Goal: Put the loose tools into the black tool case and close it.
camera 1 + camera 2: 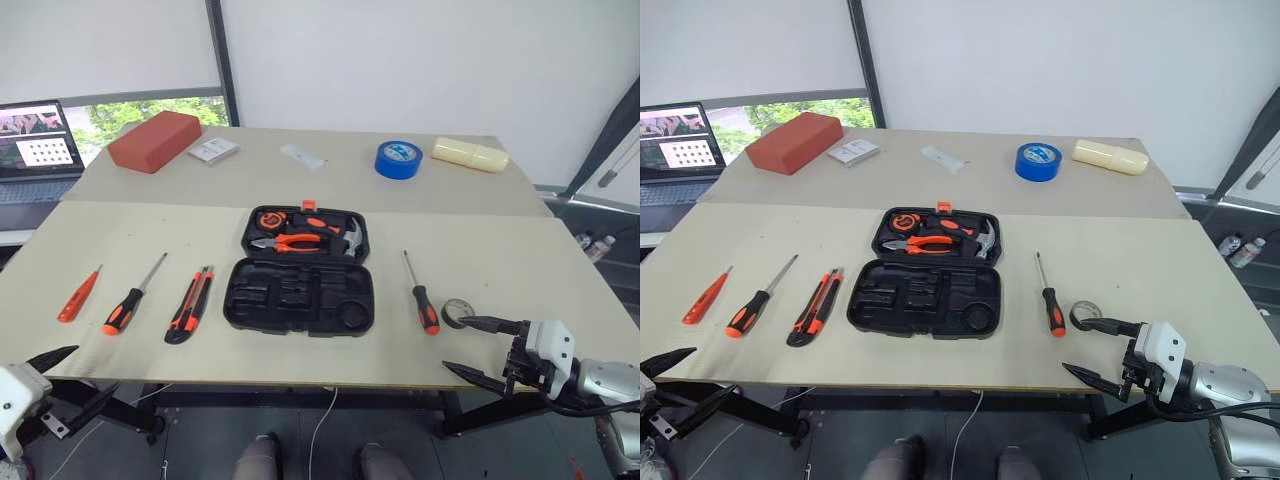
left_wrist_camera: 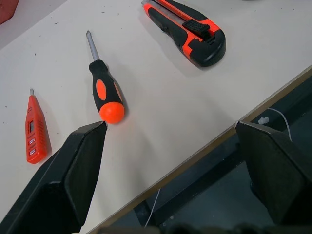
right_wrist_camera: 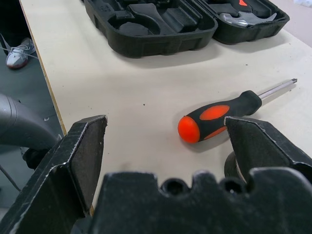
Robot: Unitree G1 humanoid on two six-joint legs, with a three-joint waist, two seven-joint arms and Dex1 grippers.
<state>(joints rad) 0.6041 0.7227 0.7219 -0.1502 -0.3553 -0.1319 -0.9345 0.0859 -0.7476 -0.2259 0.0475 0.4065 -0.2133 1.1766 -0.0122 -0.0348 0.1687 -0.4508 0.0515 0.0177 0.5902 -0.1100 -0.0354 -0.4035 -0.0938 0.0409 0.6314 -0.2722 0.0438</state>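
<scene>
The black tool case (image 1: 232,300) lies open flat at the table's middle, its near half showing empty recesses. To its left lie a small all-orange voltage tester (image 1: 79,293), an orange-and-black screwdriver (image 1: 128,300) and the utility knife (image 1: 190,304). Right of the case lie another screwdriver (image 1: 422,296) and a small dark tape roll (image 1: 458,312). My left gripper (image 1: 97,368) hangs open at the table's front left edge, short of the screwdriver handle (image 2: 105,90). Open too, my right gripper (image 1: 453,343) sits at the front right edge, one fingertip beside the tape roll.
Orange-handled pliers (image 1: 290,241) and a hammer (image 1: 350,240) fill the case's far half. At the back stand a red block (image 1: 154,140), a blue tape roll (image 1: 398,159), a pale yellow roll (image 1: 470,154) and a laptop (image 1: 38,145).
</scene>
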